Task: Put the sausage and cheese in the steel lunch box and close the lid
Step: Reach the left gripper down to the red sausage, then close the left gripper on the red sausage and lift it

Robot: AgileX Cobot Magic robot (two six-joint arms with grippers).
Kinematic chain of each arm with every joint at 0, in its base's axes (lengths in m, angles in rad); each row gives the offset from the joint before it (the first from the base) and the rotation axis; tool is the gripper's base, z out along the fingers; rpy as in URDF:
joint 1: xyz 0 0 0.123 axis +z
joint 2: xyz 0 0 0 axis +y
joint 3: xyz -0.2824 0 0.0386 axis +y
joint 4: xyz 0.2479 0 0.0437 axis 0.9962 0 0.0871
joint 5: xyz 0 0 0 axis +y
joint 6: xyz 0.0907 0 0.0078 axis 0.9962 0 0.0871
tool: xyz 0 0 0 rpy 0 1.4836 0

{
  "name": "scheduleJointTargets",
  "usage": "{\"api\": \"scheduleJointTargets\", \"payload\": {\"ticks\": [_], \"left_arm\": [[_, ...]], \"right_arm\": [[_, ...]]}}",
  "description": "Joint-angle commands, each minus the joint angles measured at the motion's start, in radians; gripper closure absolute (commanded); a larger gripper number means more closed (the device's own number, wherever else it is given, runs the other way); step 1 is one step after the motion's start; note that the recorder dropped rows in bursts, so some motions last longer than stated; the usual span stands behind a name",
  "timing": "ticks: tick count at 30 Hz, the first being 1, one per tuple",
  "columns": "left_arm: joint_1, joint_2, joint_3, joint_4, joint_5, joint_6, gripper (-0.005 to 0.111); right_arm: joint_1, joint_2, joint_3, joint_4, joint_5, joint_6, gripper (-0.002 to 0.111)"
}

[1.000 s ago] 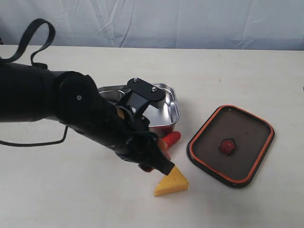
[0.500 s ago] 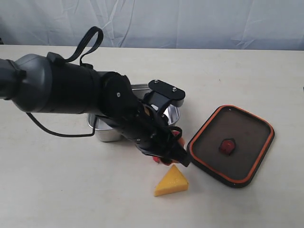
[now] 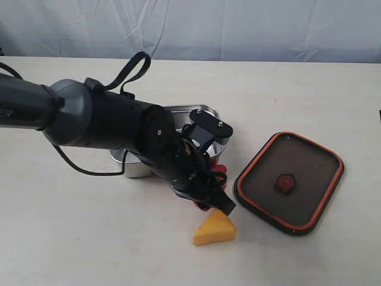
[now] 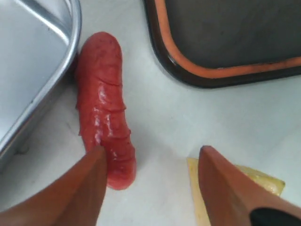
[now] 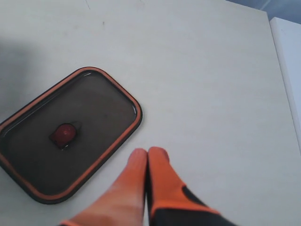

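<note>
left wrist view: one sausage point(image 4: 101, 113), one cheese point(image 4: 268, 180), one lid point(image 4: 225, 28), one steel lunch box point(image 4: 28, 61); left gripper point(image 4: 150, 155) apart, right gripper point(image 5: 148, 153) together.

Tabletop point(image 3: 65, 238): pale cream, matte and plain, filling most of the exterior view; a few faint dark specks show on it in the right wrist view. Backdrop point(image 3: 250, 27): wrinkled pale blue-grey cloth hanging along the far edge of the Tabletop, with creases spread across its whole width. White panel point(image 5: 288, 80): lighter than the Tabletop and lying just beside one of its edges in the right wrist view, with a thin seam line between them.
</note>
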Motion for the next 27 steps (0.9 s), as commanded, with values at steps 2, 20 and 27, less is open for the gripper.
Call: {"api": "scheduleJointTargets", "payload": {"ticks": [2,20,27], "left_arm": [[-0.007,0.005,-0.029,0.038,-0.013,-0.018,0.052],[-0.007,0.006,-0.030,0.351,-0.042,-0.289,0.052],[-0.007,0.006,-0.030,0.318,-0.011,-0.289,0.052]], "right_arm": [[-0.001,-0.006,-0.003,0.008,0.007,-0.001,0.108],[-0.001,-0.006,-0.003,0.008,0.007,-0.001,0.108],[-0.001,-0.006,-0.003,0.011,0.007,-0.001,0.108]]}}
